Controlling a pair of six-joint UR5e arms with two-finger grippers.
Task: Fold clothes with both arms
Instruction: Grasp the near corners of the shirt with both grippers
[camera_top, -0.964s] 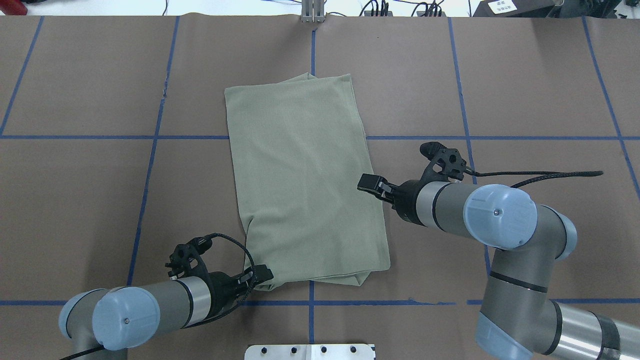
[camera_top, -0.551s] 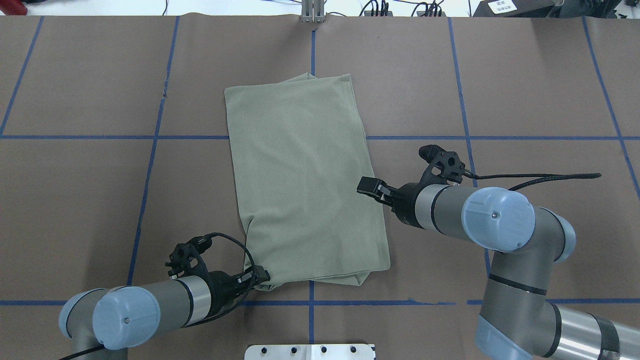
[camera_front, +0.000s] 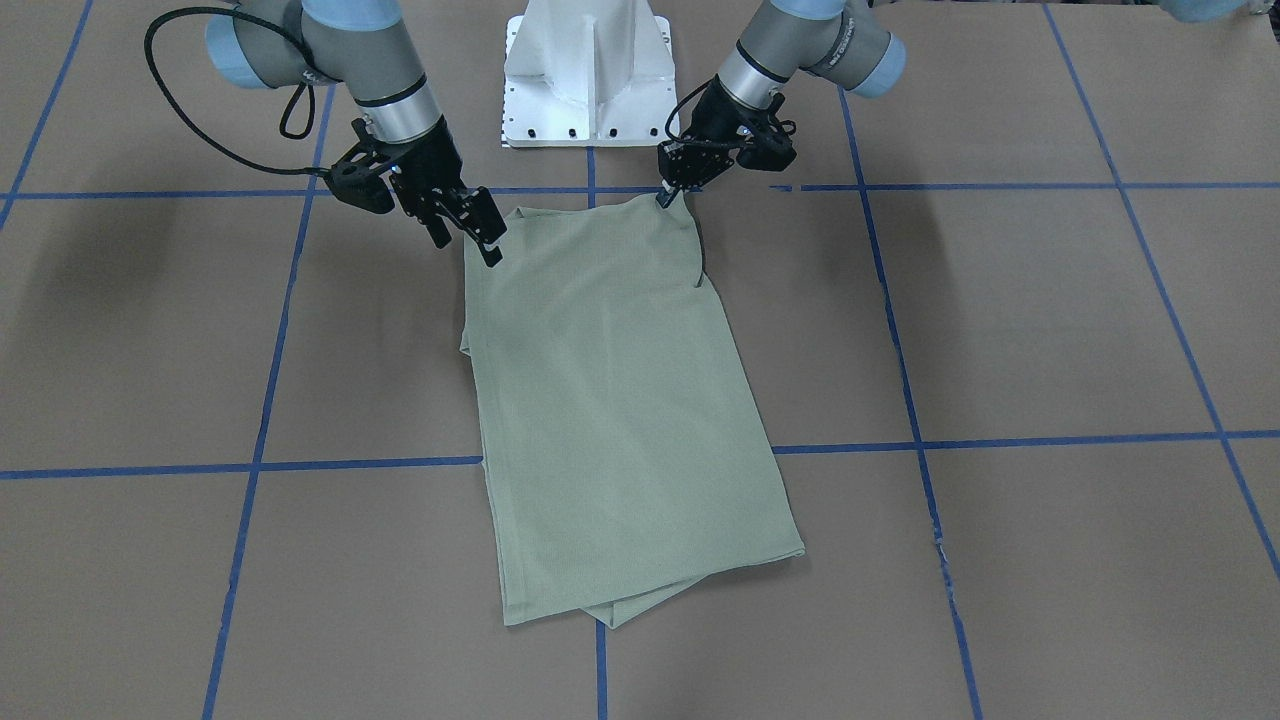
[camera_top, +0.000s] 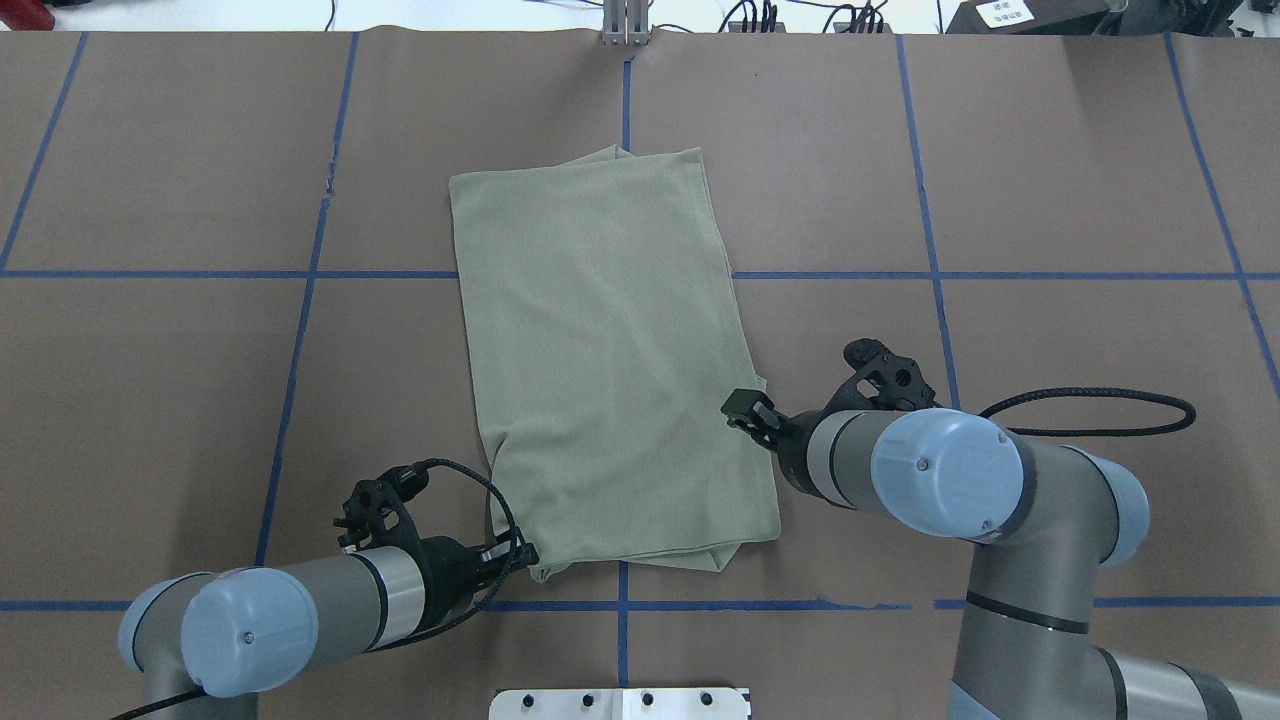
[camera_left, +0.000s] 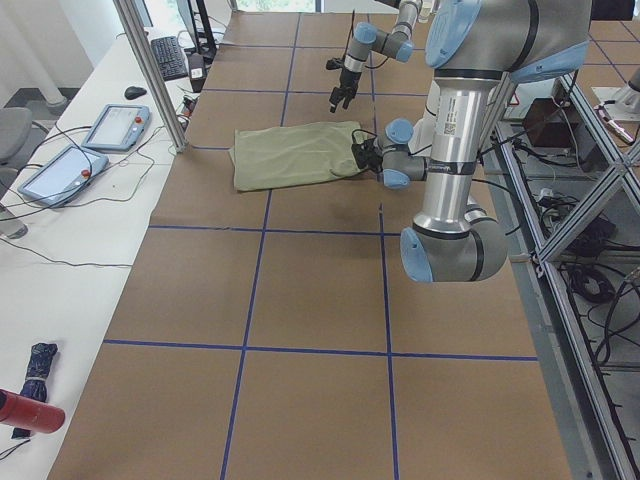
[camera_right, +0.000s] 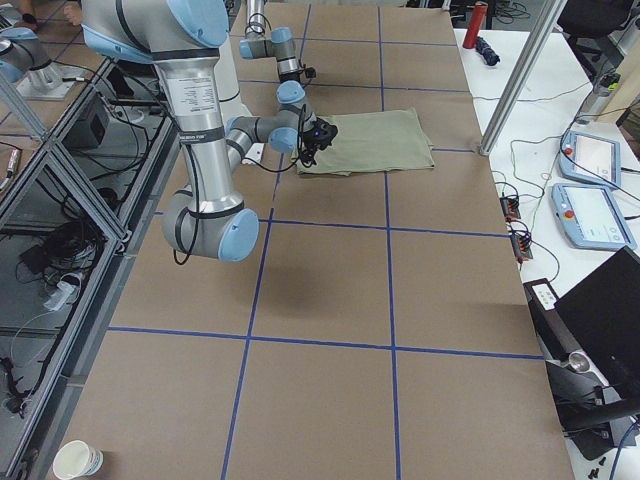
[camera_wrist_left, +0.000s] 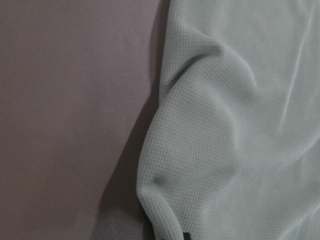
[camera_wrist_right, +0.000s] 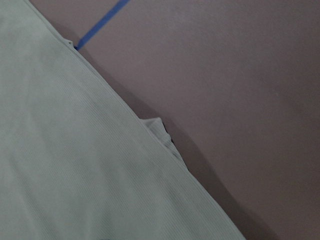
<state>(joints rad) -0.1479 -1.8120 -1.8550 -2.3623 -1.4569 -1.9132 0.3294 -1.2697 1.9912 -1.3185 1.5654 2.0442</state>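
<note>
The clothes are one sage-green shirt (camera_top: 610, 370) folded into a long rectangle that lies flat on the brown table, also seen from the front (camera_front: 610, 400). My left gripper (camera_top: 527, 556) sits at the shirt's near left corner and is shut on it. In the front view that corner rises to a small peak at the left gripper (camera_front: 664, 197). The left wrist view shows bunched cloth (camera_wrist_left: 240, 125) running to the frame's bottom. My right gripper (camera_top: 745, 405) hangs open over the shirt's right edge, fingers spread in the front view (camera_front: 468, 232). The right wrist view shows that shirt edge (camera_wrist_right: 75, 165) and no fingers.
Blue tape lines (camera_top: 300, 275) grid the brown table cover. The white pedestal base (camera_front: 590, 80) stands at the robot's side of the table. A side bench beyond the far edge carries tablets (camera_left: 115, 125) and cables. A post (camera_top: 626, 25) stands at the far edge.
My right gripper has moved back toward the robot along the shirt's right edge and tipped down closer to the cloth. The left gripper stays at the near left corner, drawn back slightly.
</note>
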